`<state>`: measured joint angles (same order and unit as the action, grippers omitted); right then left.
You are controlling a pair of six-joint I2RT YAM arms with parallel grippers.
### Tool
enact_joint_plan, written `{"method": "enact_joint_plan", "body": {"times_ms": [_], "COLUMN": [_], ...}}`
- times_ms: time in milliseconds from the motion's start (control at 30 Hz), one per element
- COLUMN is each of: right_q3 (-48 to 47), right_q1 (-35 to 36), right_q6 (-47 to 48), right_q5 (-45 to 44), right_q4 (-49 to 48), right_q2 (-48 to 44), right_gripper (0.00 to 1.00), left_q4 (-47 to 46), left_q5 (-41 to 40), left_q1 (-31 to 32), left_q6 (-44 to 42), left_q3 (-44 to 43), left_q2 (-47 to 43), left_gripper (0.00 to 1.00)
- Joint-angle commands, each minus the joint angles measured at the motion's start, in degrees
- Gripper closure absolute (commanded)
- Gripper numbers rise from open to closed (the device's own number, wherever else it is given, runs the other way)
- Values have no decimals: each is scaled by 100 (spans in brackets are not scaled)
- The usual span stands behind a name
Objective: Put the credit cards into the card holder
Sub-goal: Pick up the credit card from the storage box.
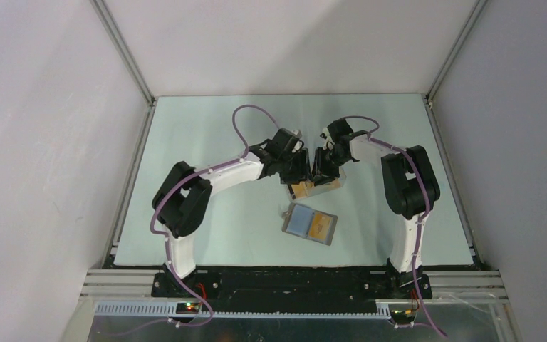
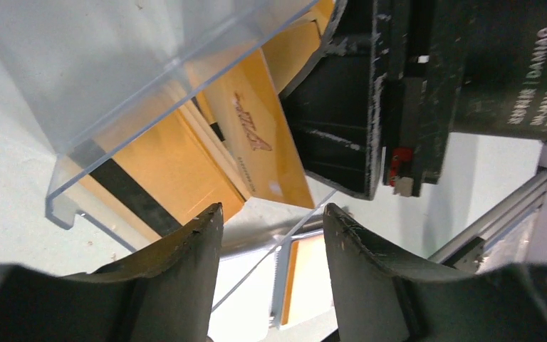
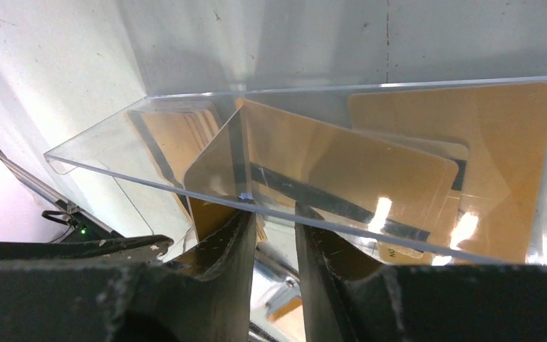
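Several orange-gold credit cards lie stacked in a clear plastic box mid-table. One card leans up on edge inside it. The grey card holder lies open nearer the arms, with one orange card in its right side. My left gripper hovers open at the box's left side, nothing between its fingers. My right gripper reaches into the box from the right. Its jaws stand a narrow gap apart under the box's top edge, beside the leaning card, and the gap looks empty.
The box's clear walls rise around the cards and sit close to both sets of fingers. The two grippers nearly touch over the box. An aluminium frame rail borders the pale mat on each side.
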<state>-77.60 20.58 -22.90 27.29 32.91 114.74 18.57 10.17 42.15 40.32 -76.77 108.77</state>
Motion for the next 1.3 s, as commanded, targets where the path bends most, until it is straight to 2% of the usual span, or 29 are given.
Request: {"method": "enact_joint_plan", "body": {"times_ms": [0,400,733,833,967,1000,1033,1100,1267], "right_q3": [-54,-53,-56,-53,-53,-53,-53,-55,-53], "right_q1": [-63,-59,-19,-19,-21,-20,-15,-11,-33], "right_q6": [-102,-147,-181,-163,-177,-179,-184,-196,-179], "right_q5": [63,352,349,352,356,358,363,379,370], "right_q4": [305,245,268,277,271,263,257,241,259], "right_q2": [-200,-295,-300,-288,-285,-283,-285,-304,-447], "right_gripper": [68,68,67,67,67,67,67,67,65], "left_q4": [-209,-155,531,561,576,581,599,656,814], "left_q5": [213,22,-515,-565,-628,-654,-664,-696,-852], "left_q1": [-5,53,279,278,279,277,283,277,280], "left_q6": [327,91,-350,-392,-411,-428,-446,-472,-490], "left_q3": [-308,-220,-672,-680,-661,-658,-656,-682,-747], "left_q2": [41,73,391,422,344,302,267,236,209], "left_gripper": [40,41,43,53,75,83,86,97,100]}}
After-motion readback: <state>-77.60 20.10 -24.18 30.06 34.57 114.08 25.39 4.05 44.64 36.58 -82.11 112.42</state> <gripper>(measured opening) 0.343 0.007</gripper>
